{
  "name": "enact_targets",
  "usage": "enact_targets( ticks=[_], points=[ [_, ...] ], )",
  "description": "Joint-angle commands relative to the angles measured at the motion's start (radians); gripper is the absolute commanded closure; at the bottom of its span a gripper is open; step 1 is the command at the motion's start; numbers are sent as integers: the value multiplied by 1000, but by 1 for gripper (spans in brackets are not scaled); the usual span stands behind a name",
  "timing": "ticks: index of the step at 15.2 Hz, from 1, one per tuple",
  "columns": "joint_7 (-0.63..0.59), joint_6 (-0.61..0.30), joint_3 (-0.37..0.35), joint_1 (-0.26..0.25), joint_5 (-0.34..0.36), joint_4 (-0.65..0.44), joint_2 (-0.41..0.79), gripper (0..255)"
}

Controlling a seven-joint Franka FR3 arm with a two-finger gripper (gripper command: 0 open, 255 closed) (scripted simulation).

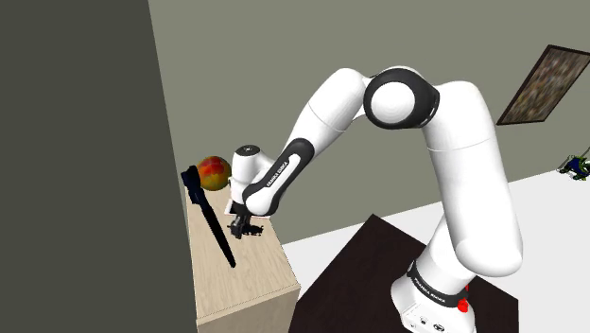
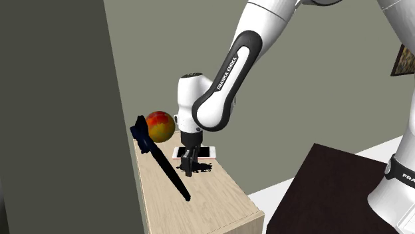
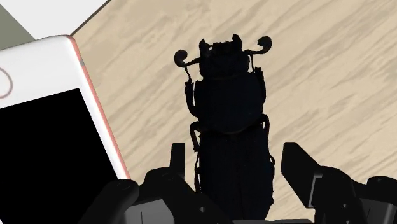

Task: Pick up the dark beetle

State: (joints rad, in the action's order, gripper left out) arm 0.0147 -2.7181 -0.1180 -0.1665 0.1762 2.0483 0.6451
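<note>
the gripper (image 3: 235, 151) is down at the wooden cabinet top (image 1: 248, 270), its claw spread astride the dark beetle (image 3: 228, 105) — which lies just beside a white phone (image 3: 57, 127), at about five o'clock from the red-yellow fruit (image 1: 214, 172) in the shoulder view. this looks like final alignment; next the claw must close squarely on the body, then lift. the beetle's rear is cut off, and a thin gap seems to show at each finger — contact is hard to judge.

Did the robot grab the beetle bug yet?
Not quite. Done: the pincer is down at the wooden top, straddling the dark beetle. In hand: its fingers stand open, one on each side, not squeezing. Left: close on the beetle and lift it off the wood.
</note>
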Motion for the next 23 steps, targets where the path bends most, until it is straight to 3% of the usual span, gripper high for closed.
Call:
enact_targets(
  ticks=[1, 9, 23],
  points=[
    [-1, -3, 2, 0, 1, -1, 5, 255],
    [-1, -2, 2, 0, 1, -2, 5, 255],
    [26, 125, -36, 29, -36, 40, -164, 255]
  ],
)
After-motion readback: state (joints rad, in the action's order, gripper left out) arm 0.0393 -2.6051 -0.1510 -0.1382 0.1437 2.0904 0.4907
